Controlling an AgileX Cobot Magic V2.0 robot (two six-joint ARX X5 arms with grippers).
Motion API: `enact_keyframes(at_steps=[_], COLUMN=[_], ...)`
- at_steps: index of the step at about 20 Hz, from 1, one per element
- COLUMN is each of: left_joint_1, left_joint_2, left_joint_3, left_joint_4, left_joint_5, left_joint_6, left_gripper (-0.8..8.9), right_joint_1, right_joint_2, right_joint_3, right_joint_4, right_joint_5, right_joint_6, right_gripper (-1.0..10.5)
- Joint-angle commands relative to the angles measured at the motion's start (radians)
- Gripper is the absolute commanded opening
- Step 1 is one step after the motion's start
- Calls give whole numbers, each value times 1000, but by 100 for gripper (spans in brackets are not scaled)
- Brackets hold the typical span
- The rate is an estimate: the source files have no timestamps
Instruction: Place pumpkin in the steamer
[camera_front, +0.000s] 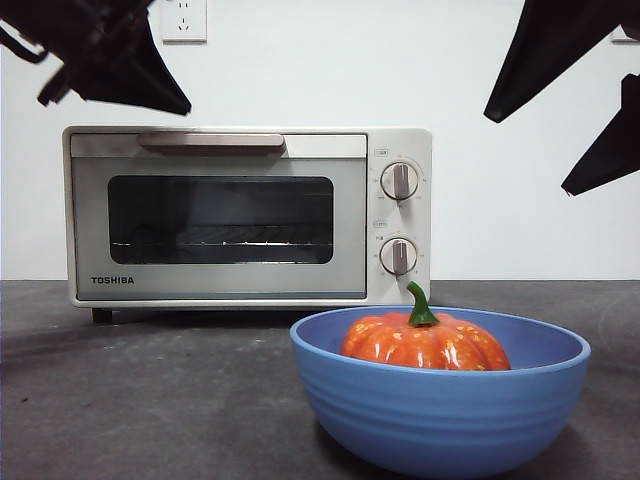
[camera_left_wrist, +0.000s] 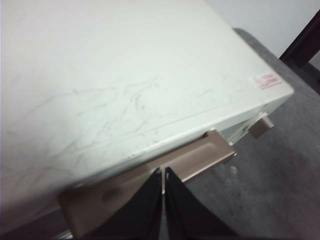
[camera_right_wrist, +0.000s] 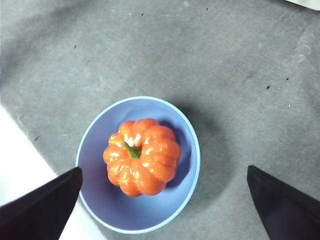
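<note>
One big cream-white steamer (camera_front: 247, 215) fills the back of the dark, mottled grey table (camera_front: 150, 400), a boxy shape with rounded corners, its door shut. Its dark glass window (camera_front: 220, 220) shows the thin wire rack inside, a flat bar handle (camera_front: 211, 141) runs along the top of the door, and two round knobs (camera_front: 399, 181) sit one above the other on the right panel. Up close from the left wrist, the steamer's top is smooth painted metal scored with fine scratches, and the handle looks matte and tan. The left gripper (camera_left_wrist: 163, 182) hovers just above that handle, its black jaws pressed together with only a sliver between them, gripping nothing.

Next in size, the blue bowl (camera_front: 440, 420) stands in front of the steamer, wide and round with ribbed outer walls and a smooth inside. And there is the pumpkin (camera_right_wrist: 142, 156), sitting in the bowl: small, glossy orange, deeply ribbed, flecked with pale yellow, topped by a curved green stem (camera_front: 419, 305). The right gripper (camera_right_wrist: 165, 200) hangs well above the bowl, jaws spread wide to either side, clear of the pumpkin and holding nothing.
</note>
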Motion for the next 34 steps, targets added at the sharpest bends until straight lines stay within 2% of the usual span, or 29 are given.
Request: enact_keyframes(at_steps=[1,11,27,34], left_joint_1=[-13,-45,-140,-142], left_joint_2=[37,106,106,106], left_joint_3=[28,28,28,28], left_joint_4=[26,21,-458,-518], left_joint_5=[-34,-68,-68,-68], left_joint_6=[39,87,98,81], left_gripper=[15,15,15,15], right_joint_1=[4,4,4,4], right_joint_2=[6,6,6,6], right_joint_3=[9,9,9,9], right_joint_4=[7,6,10,3], right_joint_5=[-4,-4,-4,-4], right_joint_6=[7,8,7,21], right_gripper=[516,516,516,516])
